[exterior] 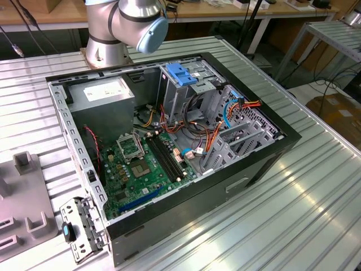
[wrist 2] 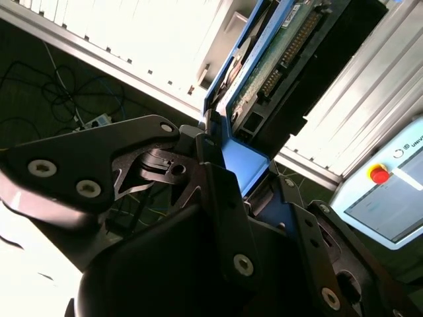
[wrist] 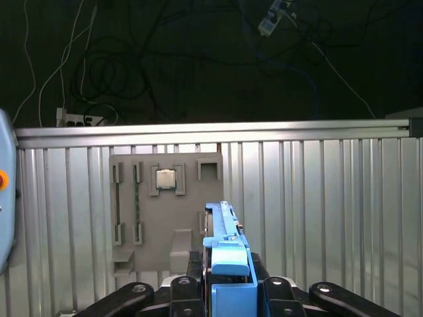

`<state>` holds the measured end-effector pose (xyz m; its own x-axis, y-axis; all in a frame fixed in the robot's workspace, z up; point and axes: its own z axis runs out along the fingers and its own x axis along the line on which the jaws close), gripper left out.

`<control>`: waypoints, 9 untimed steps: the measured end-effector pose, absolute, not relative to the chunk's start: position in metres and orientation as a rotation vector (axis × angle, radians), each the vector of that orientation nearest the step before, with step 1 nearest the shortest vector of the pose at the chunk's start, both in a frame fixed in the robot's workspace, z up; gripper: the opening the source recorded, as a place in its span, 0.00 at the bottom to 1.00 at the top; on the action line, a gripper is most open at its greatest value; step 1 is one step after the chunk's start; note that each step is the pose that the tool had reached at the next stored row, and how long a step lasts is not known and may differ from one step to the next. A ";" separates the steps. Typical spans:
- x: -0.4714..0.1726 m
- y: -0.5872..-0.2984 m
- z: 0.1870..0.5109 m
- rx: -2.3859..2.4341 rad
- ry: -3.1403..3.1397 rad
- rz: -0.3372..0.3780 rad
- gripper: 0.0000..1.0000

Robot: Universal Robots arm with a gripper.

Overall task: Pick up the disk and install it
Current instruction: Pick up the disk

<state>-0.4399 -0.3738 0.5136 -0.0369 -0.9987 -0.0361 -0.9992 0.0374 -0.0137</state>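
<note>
As the claw hangs over the worktop, its grip: the claw (wrist: 228,269) is clenched on the disk (wrist: 222,224), a black finger pressed to each side of the blue carrier edge.
Disk, first wrist view: seen edge-on, and it rises straight out from between the fingers, a thin blue-and-grey slab!
Disk, second wrist view: here's the other face. The disk (wrist 2: 274,59) shows its green circuit board and a row of connector pins, with blue plastic running along the edge and down into the claw (wrist 2: 241,162).
Below the disk: ribbed metal worktop (wrist: 317,198), and on it a grey parts tray (wrist: 142,218) carrying a square processor chip (wrist: 165,178). The disk's tip overlaps the tray's corner in that picture.
Computer case: in the exterior view the black case (exterior: 186,210) lies open on the worktop (exterior: 304,214), side panel off.
Inside the case: green motherboard (exterior: 141,164), grey power-supply box (exterior: 104,93), and a metal drive cage with a light-blue latch (exterior: 183,73) on top; orange and blue cables trail beside the cage.
Arm: its base (exterior: 107,34) stands on the worktop just behind the case.
Pendant: a light-blue control pendant with a red button (wrist 2: 379,174) sits beside the worktop's edge in the second wrist view.
</note>
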 end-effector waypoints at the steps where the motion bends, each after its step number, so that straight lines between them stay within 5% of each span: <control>1: -0.439 -0.374 0.514 -2.155 2.237 0.024 0.37; 9: -0.433 -0.374 0.514 -2.155 2.237 0.024 0.37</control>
<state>-0.4329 -0.3738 0.5135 -0.0369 -0.9987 -0.0361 -0.9992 0.0374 -0.0137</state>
